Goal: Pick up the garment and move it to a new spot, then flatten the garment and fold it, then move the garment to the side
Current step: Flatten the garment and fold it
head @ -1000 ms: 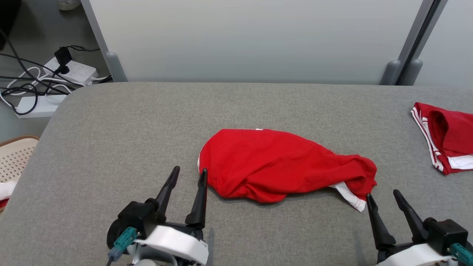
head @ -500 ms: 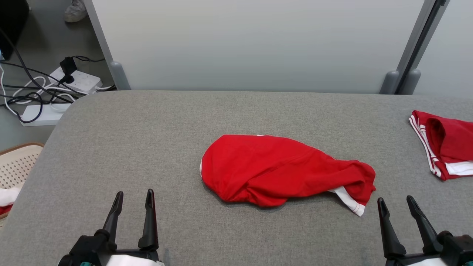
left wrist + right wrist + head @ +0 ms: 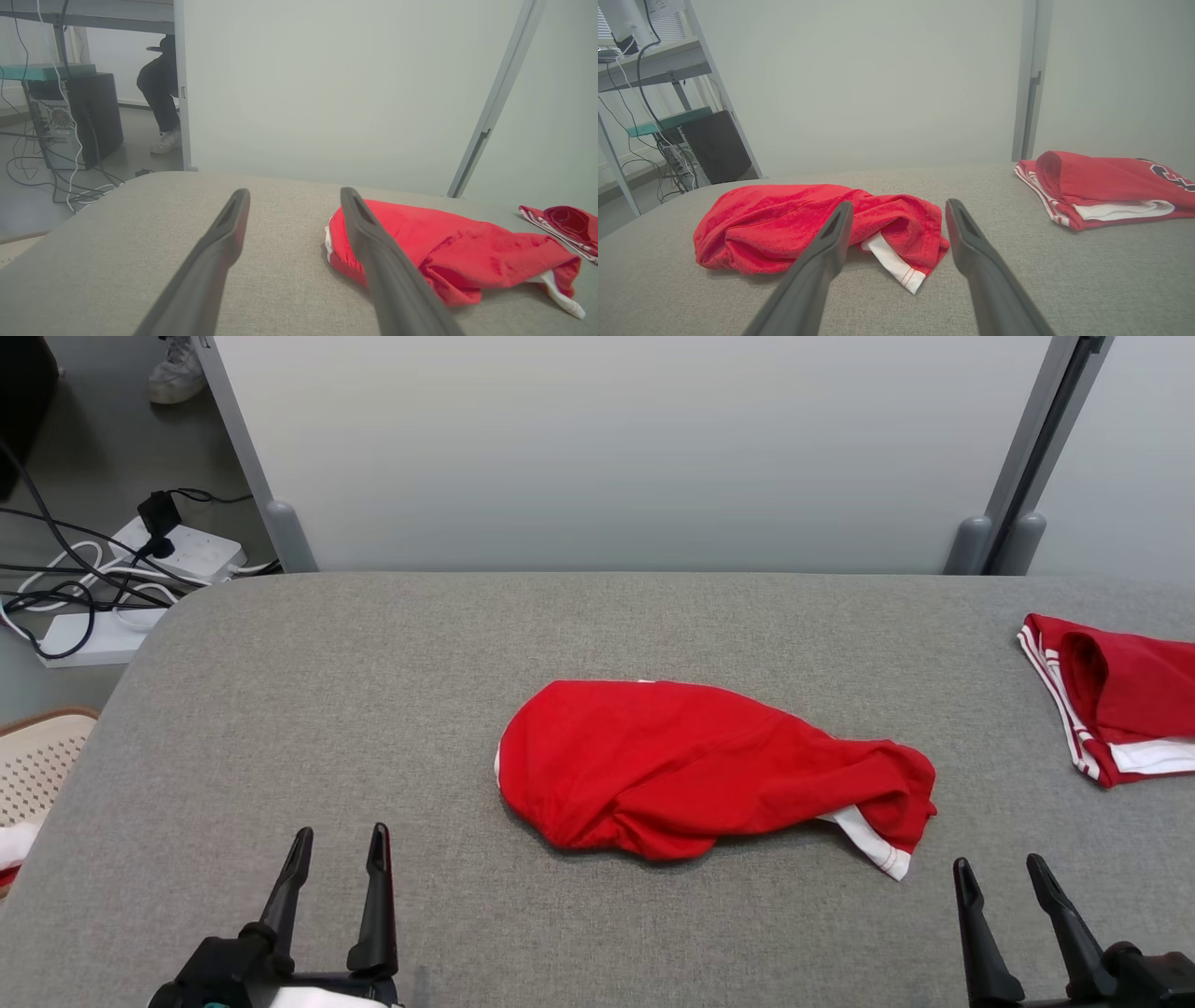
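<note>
Both the left gripper (image 3: 341,829) and right gripper (image 3: 998,861) are cropped at bottom, jaws spread, empty; the red garment's (image 3: 691,765) shape is obscured by crumpling.

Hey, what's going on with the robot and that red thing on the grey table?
A crumpled red garment with white trim lies heaped in the middle of the grey fabric-covered table. The robot's left gripper and right gripper both hang open near the front edge, one to each side, touching nothing. The garment is not yet flattened or folded. A second red-and-white garment lies folded at the table's right edge.
</note>
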Tool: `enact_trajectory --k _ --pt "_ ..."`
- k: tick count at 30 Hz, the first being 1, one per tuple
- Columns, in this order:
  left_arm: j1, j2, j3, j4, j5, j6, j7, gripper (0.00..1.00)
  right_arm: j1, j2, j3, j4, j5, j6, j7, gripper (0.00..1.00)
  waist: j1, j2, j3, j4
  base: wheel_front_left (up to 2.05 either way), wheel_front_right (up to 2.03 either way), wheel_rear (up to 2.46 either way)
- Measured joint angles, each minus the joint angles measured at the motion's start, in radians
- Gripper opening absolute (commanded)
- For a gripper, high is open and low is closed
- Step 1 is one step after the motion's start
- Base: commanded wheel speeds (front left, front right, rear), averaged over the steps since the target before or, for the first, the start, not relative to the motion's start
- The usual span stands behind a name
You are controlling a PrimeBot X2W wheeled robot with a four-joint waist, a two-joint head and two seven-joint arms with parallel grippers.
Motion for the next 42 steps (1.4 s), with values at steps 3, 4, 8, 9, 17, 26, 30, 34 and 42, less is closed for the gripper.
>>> enact_trajectory --k 3,4,8,9,17,26,30,34,42 --pt "-0.001 -0.007 -0.001 0.004 0.008 -0.015 0.000 1.00 -0.002 -0.004 0.015 0.013 0.001 0.000 0.000 1.00 0.0000 0.0000 0.004 0.002 0.00 0.00 0.00" --pt "-0.002 -0.007 -0.002 0.006 0.011 -0.019 0.000 1.00 -0.005 -0.004 0.017 0.028 0.001 0.000 0.000 1.00 0.0000 0.0000 0.006 0.003 0.00 0.00 0.00" --pt "-0.006 -0.008 -0.028 0.015 0.016 -0.040 0.000 1.00 -0.047 -0.012 0.019 0.126 0.000 0.000 0.000 1.00 0.0000 0.0000 0.021 0.009 0.00 0.00 0.00" --pt "-0.011 -0.009 -0.039 0.019 0.016 -0.045 0.000 1.00 -0.065 -0.019 0.022 0.155 0.000 0.000 0.000 1.00 0.0000 0.0000 0.026 0.011 0.00 0.00 0.00" --pt "-0.079 -0.010 -0.125 0.033 -0.008 -0.044 0.000 1.00 -0.231 -0.040 0.047 0.365 0.003 0.000 0.003 1.00 0.0000 0.0000 0.079 0.033 0.00 0.00 0.00" --pt "-0.132 -0.010 -0.202 0.068 -0.041 -0.040 0.000 1.00 -0.343 -0.069 0.122 0.529 0.074 0.000 0.005 1.00 0.0000 0.0000 0.134 0.056 0.00 0.00 0.00" --pt "-0.151 -0.011 -0.223 0.086 -0.046 -0.040 0.000 1.00 -0.380 -0.079 0.148 0.568 0.087 0.000 0.004 1.00 0.0000 0.0000 0.150 0.061 0.00 0.00 0.00" --pt "-0.174 -0.010 -0.241 0.093 -0.048 -0.037 0.000 1.00 -0.419 -0.093 0.169 0.624 0.102 0.000 0.003 1.00 0.0000 0.0000 0.165 0.069 0.00 0.00 0.00" --pt "-0.206 -0.011 -0.291 0.140 -0.087 -0.035 0.000 1.00 -0.473 -0.098 0.212 0.696 0.123 0.000 0.003 0.00 0.0000 0.0000 0.173 0.083 0.00 0.00 0.00"
